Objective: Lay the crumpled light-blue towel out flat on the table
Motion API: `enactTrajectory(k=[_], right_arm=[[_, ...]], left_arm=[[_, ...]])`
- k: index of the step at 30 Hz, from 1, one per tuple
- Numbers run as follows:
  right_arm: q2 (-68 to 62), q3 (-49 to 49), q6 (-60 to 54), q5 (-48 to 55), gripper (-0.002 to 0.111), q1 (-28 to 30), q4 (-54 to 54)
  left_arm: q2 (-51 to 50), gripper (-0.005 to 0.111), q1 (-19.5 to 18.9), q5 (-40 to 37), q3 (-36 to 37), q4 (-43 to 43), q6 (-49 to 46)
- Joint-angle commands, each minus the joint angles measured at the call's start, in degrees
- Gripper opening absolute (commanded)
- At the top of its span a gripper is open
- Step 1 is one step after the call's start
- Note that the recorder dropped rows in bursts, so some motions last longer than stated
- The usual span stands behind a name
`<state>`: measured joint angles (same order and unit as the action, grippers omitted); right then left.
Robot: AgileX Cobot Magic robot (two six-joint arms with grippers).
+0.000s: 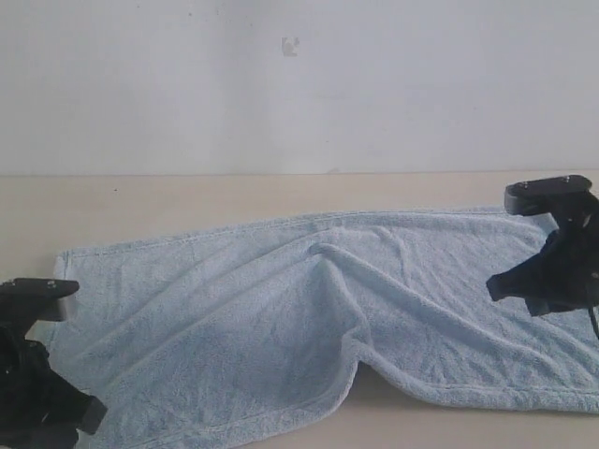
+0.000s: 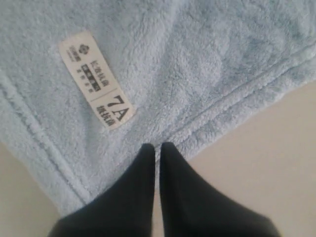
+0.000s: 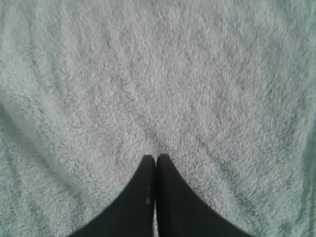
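towel [image 1: 234, 327] lying left-right, label [image 2: 96, 79] at left end

White wall [image 1: 140, 84], small grey mark [image 1: 290, 46].

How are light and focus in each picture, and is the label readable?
Exterior view: soft, even light, faint shadows along the folds of the pale-blue fluffy towel, a darker one under its front hem. Left wrist view: the white rectangular label is slightly blurred; only "7A" reads. Right wrist view: the pile looks greyer, the black jaws out of focus.
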<state>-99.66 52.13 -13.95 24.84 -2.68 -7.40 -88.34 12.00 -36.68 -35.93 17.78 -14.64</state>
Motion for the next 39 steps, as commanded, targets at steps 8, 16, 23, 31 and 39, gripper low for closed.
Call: enactTrajectory(k=[8, 16, 23, 31, 39], right_arm=[[1.2, -3.5, 2.0, -5.3, 0.0, 0.4, 0.5], [1.2, -4.6, 7.0, -4.2, 0.0, 0.4, 6.7], [1.2, -7.7, 17.6, -5.9, 0.0, 0.4, 15.8], [1.2, -9.1, 26.7, -6.3, 0.0, 0.4, 23.7], [7.9, -13.0, 28.0, -14.9, 0.0, 0.4, 23.6]], left_arm=[[-6.4, 0.004, 0.0, 3.7, 2.2, -0.8, -0.3], [-10.5, 0.004, 0.0, 2.3, 2.2, -15.3, 11.6], [-10.8, 0.004, -0.1, -5.9, 1.4, -43.2, 40.4], [-10.3, 0.004, 0.0, -7.7, 0.3, -45.2, 44.6], [4.5, 0.004, 0.0, -3.2, 0.2, -45.2, 44.6]])
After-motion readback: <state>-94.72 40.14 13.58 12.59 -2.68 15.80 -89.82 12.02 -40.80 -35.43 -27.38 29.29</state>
